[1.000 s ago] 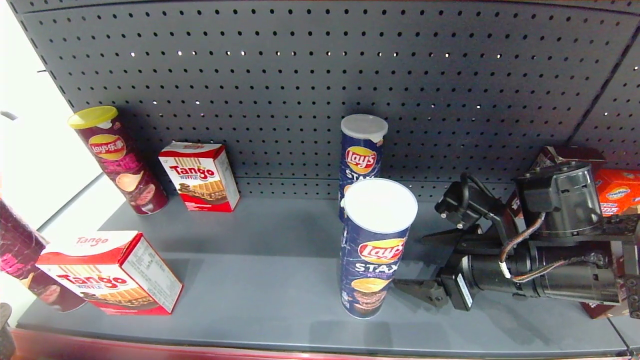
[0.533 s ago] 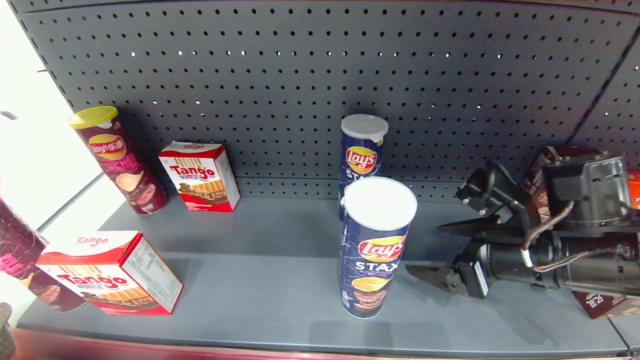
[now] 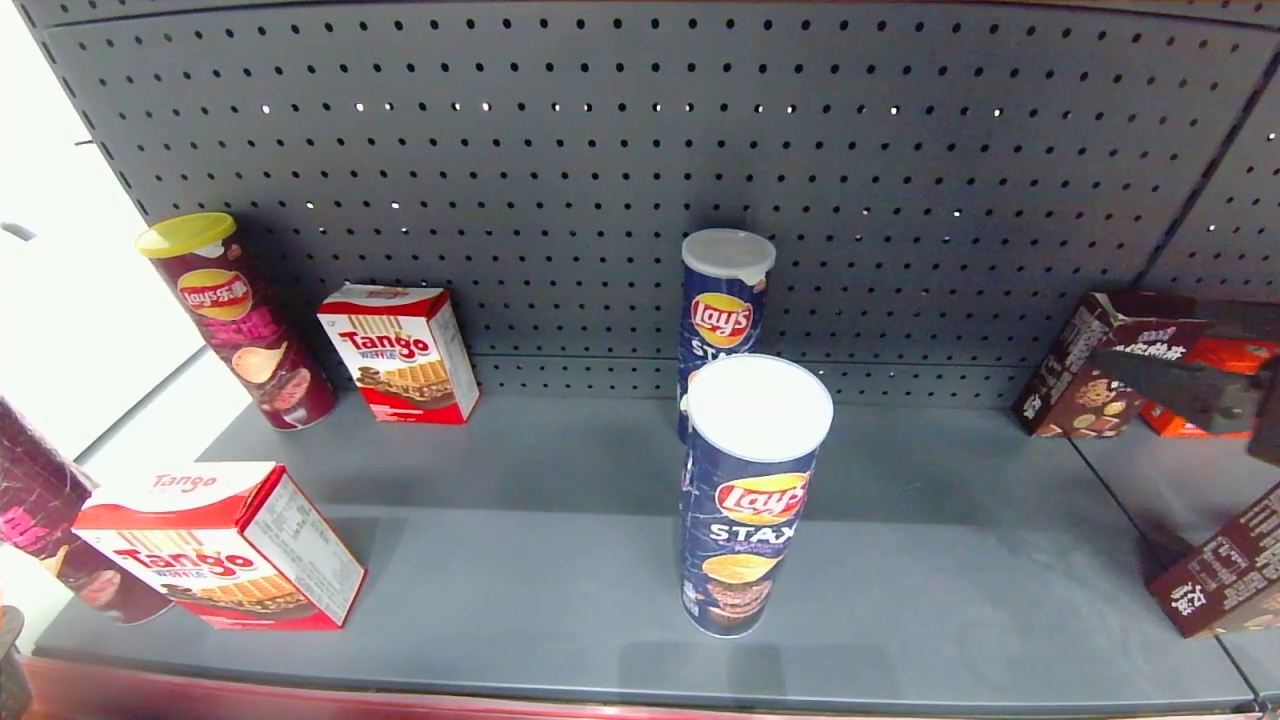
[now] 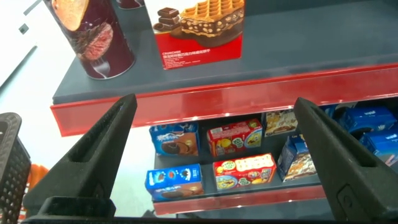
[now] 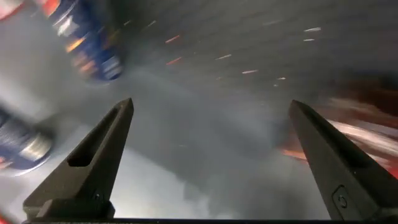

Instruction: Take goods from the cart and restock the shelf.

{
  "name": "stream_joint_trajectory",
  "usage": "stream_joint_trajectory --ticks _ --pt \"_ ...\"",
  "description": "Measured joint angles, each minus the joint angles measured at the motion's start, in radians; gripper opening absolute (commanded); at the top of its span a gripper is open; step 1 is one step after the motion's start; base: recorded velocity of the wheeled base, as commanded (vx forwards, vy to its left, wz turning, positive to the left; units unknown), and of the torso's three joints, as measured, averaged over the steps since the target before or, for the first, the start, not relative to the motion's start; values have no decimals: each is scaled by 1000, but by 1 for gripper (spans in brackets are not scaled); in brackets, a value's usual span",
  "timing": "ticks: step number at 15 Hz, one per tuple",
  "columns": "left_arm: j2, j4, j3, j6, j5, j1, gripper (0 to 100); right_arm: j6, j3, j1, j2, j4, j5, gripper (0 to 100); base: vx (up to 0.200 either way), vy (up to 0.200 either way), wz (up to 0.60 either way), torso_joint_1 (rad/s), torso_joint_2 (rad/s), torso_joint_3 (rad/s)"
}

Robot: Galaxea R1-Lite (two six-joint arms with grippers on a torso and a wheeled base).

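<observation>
Two blue chip cans stand upright on the grey shelf (image 3: 520,560), the front can (image 3: 750,500) just ahead of the rear can (image 3: 725,305). Nothing holds either one. At the shelf's far right one dark finger (image 3: 1175,385) of my right gripper shows, well clear of the cans. My right gripper (image 5: 211,104) is open and empty, with the blue cans (image 5: 93,43) blurred off to one side. Also open and empty, my left gripper (image 4: 214,106) hangs low in front of the shelf's red front edge (image 4: 249,96).
A maroon can (image 3: 240,320) and a red wafer box (image 3: 400,350) stand at the back left, another wafer box (image 3: 215,545) at the front left. Brown boxes (image 3: 1085,375) (image 3: 1220,575) and an orange box (image 3: 1215,355) sit at the right. Lower shelves hold small boxes (image 4: 242,137).
My right arm has drawn back to the right, away from the front blue can, and mostly left the head view. The can stays upright where it stood.
</observation>
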Motion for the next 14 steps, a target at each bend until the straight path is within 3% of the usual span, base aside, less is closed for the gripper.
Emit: stream_joint_trajectory --ticks 3,11,14 --pt "0 0 0 1 1 0 100 0 134 -62 -241 27 -39 100 0 0 0 0 0 0" --pt "0 -2 0 9 1 0 100 119 676 -149 -920 249 -140 100 0 0 0 0 0 0" --pt "0 -2 0 8 0 0 100 196 750 -169 -1034 243 -90 100 0 0 0 0 0 0"
